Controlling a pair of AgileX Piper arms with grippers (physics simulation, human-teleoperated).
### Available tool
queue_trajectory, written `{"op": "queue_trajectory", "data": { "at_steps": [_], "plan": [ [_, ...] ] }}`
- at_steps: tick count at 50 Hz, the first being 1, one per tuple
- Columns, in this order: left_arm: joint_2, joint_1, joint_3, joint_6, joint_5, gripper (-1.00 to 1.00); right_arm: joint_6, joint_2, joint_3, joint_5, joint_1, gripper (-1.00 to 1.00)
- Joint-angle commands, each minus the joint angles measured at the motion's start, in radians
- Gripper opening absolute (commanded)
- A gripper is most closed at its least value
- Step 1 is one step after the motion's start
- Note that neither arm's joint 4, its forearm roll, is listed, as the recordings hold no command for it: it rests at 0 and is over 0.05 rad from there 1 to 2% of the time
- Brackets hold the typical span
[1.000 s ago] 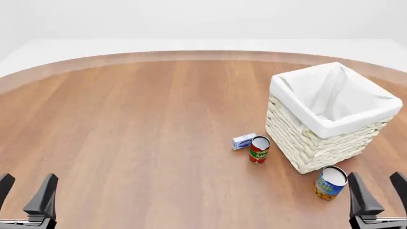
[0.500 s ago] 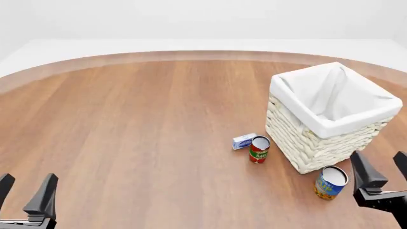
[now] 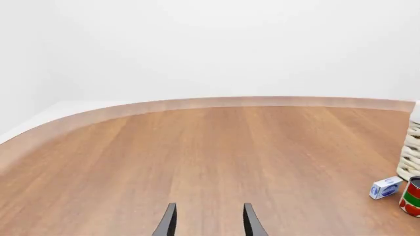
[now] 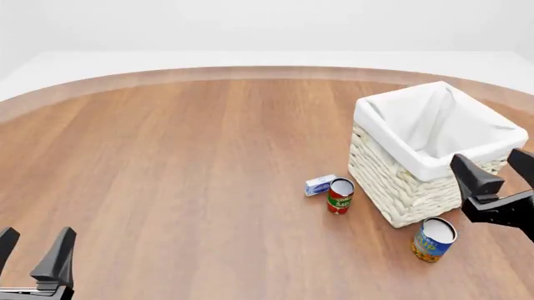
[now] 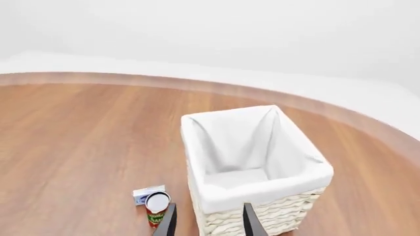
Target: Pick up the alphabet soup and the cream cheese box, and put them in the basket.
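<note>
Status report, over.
Both end effectors open, empty: left, right. Blue-label soup can and pale blue box on wooden table. Red-green can beside box.

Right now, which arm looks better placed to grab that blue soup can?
The right. Its open right gripper hangs just beyond the alphabet soup, which stands by the basket. The left gripper sits open far across the table.

Cream woven basket (image 4: 409,200) – blue-and-yellow alphabet soup (image 4: 432,240)
</note>
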Motion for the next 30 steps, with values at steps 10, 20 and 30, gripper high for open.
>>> {"op": "queue_trajectory", "data": {
  "at_steps": [10, 20, 30],
  "plan": [
    [0.000, 0.000, 0.000, 0.000, 0.000, 1.00, -0.093, 0.178, -0.239, 0.120, 0.094, 1.00],
    [0.000, 0.000, 0.000, 0.000, 0.000, 1.00, -0.200, 0.296, -0.333, 0.151, 0.172, 1.00],
    [0.000, 0.000, 0.000, 0.000, 0.000, 1.00, -0.265, 0.384, -0.385, 0.165, 0.220, 1.00]
  ]
}}
